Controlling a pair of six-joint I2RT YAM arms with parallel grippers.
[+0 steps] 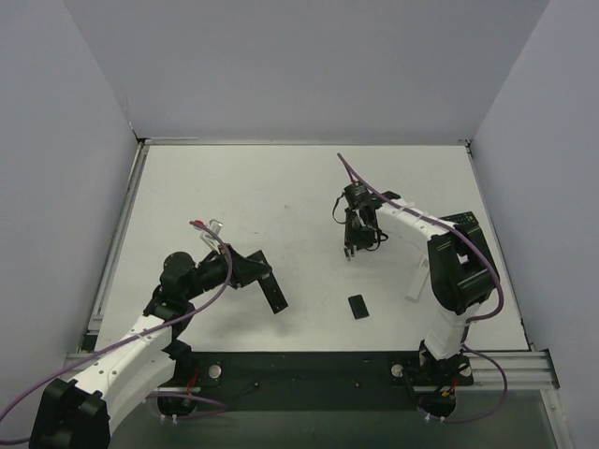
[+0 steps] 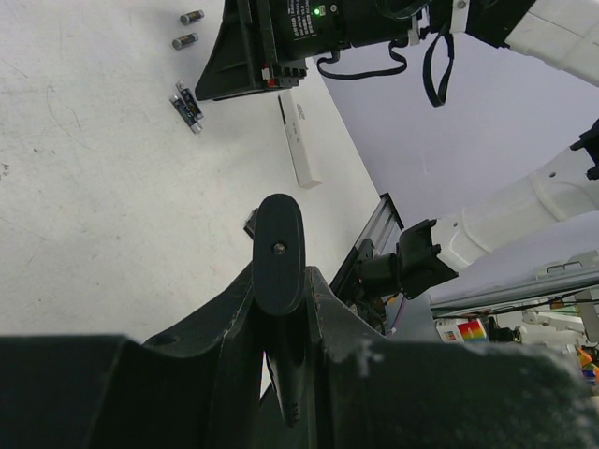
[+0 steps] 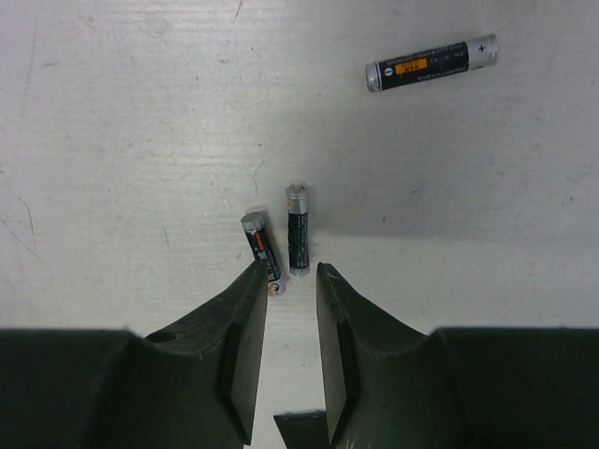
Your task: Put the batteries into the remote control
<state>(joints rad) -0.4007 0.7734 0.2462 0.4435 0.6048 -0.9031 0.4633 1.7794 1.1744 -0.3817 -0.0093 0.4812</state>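
left tool (image 2: pixel 283 292) clamped on black remote (image 2: pixel 281 238) | right tool (image 3: pixel 290 273) narrow gap, empty, above two batteries (image 3: pixel 298 227) on bench (image 3: pixel 112 140) | third battery (image 3: pixel 430 64) at 1 o'clock

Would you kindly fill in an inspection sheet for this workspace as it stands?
Surface: white table, scuffed.
Job's things: four batteries lying loose; black remote control held in the left gripper.
Clutter: slim white bar; small black plate.
Grippers: left gripper shut on the remote control; right gripper nearly shut, tips at two batteries.
Cables: purple cables along both arms.
Surroundings: grey walls on three sides.
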